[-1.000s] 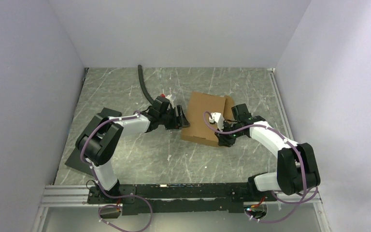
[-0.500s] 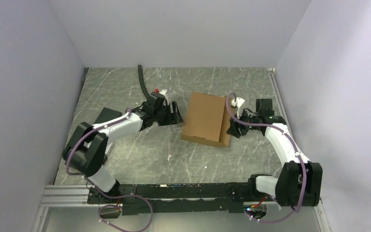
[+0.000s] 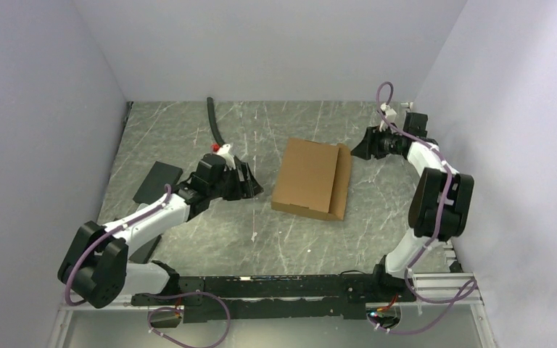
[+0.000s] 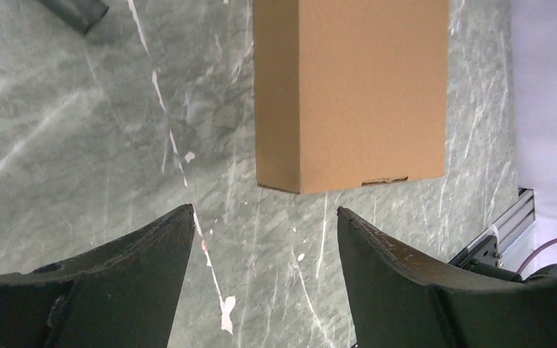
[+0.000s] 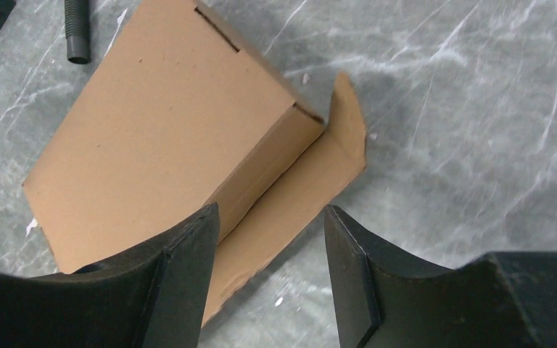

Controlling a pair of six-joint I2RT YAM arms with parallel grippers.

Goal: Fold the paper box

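My left gripper (image 4: 261, 217) stands wide open with nothing between its fingers, poised over the table (image 3: 297, 239) just left of the paper box (image 3: 306, 176). My right gripper (image 5: 270, 212) is parted too and grips nothing; it hangs off the box's far right corner, clear of the cardboard. The box lies mid-table between my two arms, its lid down, with one long flap (image 5: 301, 185) sticking out along its right side. Past my left arm a black hose (image 3: 216, 129) runs toward the back wall, and a flat black pad (image 3: 157, 181) sits near the left wall.
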